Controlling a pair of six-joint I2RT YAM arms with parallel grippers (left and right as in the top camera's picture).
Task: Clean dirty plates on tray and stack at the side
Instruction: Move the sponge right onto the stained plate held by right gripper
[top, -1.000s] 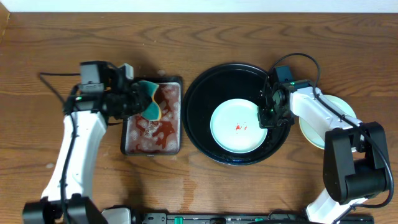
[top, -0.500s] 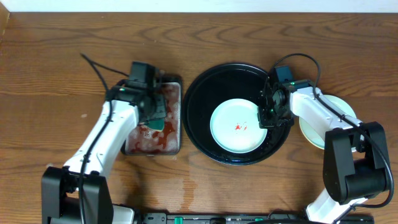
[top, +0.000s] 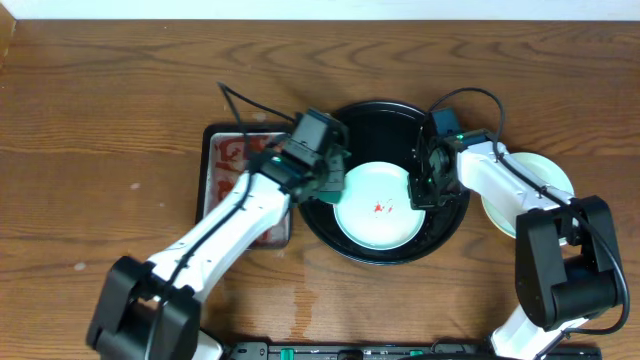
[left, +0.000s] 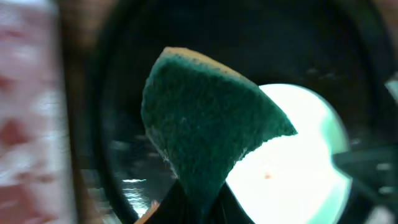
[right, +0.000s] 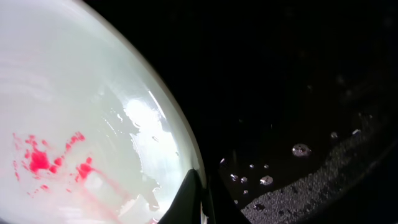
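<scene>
1. A small round pale mint-blue plate (top: 375, 215) lies flat inside the large round glossy black tray (top: 375, 125), a little toward its near side. A few red smears (right: 43, 158) mark the middle of its face.
2. The right gripper (right: 198, 196) is closed, its tips pressed together right at the plate's right-hand rim. Whether the rim is pinched between them cannot be told. Water droplets (right: 300, 149) dot the tray floor just beside it.
3. The left gripper (left: 198, 198) is clamped on a dark green scouring sponge with a yellowish back (left: 205, 124). It holds the sponge over the left part of the tray, where it overlaps the plate's left edge. The sponge does not touch the plate.
4. Just left of the black tray sits a small rectangular red-stained tray (top: 228, 165), partly hidden under the left arm.
5. To the right of the black tray, 1 more pale round plate (top: 550, 180) rests on the brown wooden table (top: 100, 100), partly under the right arm.
</scene>
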